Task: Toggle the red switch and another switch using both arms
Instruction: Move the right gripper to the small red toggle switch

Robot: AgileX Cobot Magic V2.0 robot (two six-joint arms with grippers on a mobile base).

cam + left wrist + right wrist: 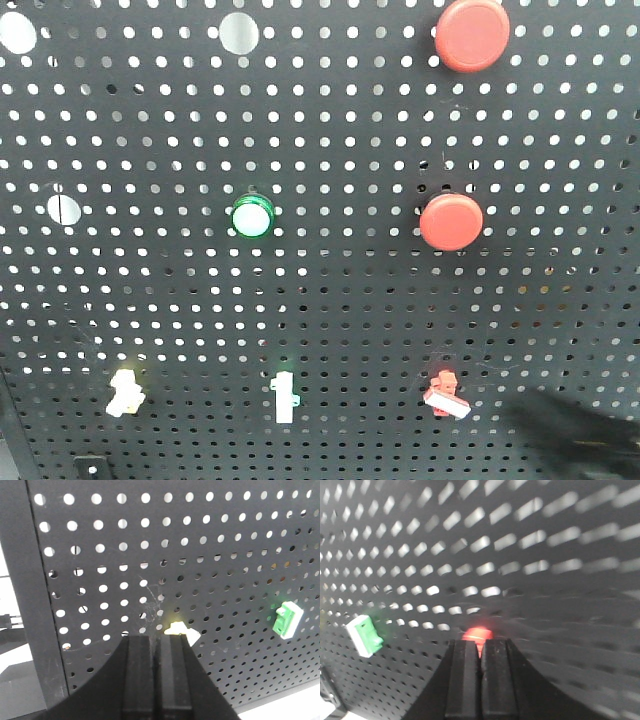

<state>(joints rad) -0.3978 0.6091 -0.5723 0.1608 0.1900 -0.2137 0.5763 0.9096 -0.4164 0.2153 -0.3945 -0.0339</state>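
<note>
The left gripper (156,642) is closed, its two black fingers pressed side by side with only a thin seam between them and nothing held. Straight ahead of its tips, a touch to their right, sits the cream switch (181,632) on the black perforated panel (210,540). The tips are still short of the switch and do not touch it. Further off to the gripper's right is the green-based switch (287,620).

The right gripper (480,647) is likewise closed and empty, fingers flush together. The red switch (475,632) shows just beyond and above the fingertips, centred on the seam. This view is smeared, so contact cannot be judged. The green-based switch (365,636) lies well off to this gripper's left.

In the front view the three small switches sit in one low row on the panel (340,300): cream switch (124,392) on the left, green-based switch (285,396) in the middle, red switch (446,393) on the right with its white lever angled down to the right. A dark blur, probably the right arm (575,430), lies just right of and below the red switch. Higher on the panel are a lit green button (251,216) and two round red buttons (451,221), one above the other.
</note>
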